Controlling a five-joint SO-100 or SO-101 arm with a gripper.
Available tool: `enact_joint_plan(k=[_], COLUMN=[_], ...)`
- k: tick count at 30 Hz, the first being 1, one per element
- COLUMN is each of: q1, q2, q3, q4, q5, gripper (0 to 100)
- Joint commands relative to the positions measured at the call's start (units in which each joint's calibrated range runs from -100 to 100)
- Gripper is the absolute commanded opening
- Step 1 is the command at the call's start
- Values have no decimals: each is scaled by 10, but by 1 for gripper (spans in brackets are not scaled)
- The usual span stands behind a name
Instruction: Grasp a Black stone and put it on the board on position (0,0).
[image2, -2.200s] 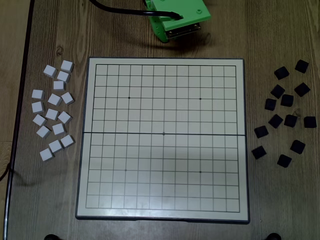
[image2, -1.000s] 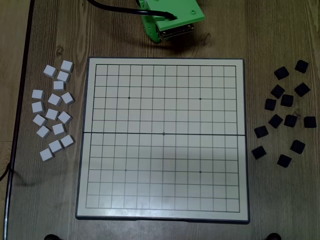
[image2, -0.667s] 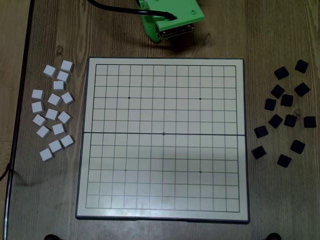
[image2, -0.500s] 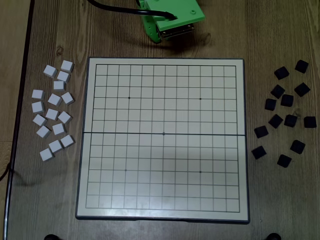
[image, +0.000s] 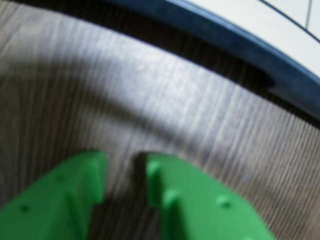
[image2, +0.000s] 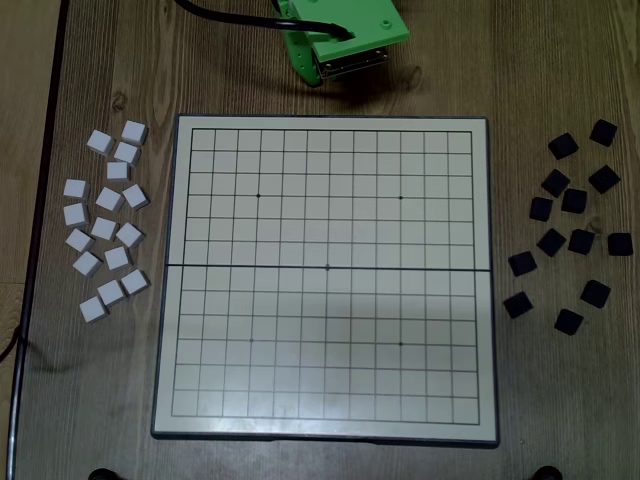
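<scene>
Several black stones (image2: 573, 200) lie loose on the wooden table to the right of the board in the overhead view. The white gridded board (image2: 330, 300) with a dark rim holds no stones. My green gripper (image2: 308, 72) is beyond the board's top edge, far from the black stones. In the wrist view its jaws (image: 126, 165) stand a little apart over bare wood with nothing between them. The board's dark rim (image: 260, 57) crosses the upper right of that view. No stone shows in the wrist view.
Several white stones (image2: 105, 225) lie scattered left of the board in the overhead view. A black cable (image2: 230, 17) runs to the arm at the top. The table's left edge (image2: 45, 200) runs down the left side.
</scene>
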Motion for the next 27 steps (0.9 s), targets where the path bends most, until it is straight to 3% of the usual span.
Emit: enact_joint_plan(k=[1, 5, 11, 14, 15, 18, 27], q1=[46, 117, 130, 130, 130, 132, 69], q2=[5, 5, 5, 5, 5, 5, 74], q3=[7, 7, 7, 7, 7, 7, -28], q4=[23, 23, 23, 23, 23, 23, 7], q5=[-8, -4, -3, -3, -2, -3, -35], gripper=[12, 12, 12, 23, 23, 7, 6])
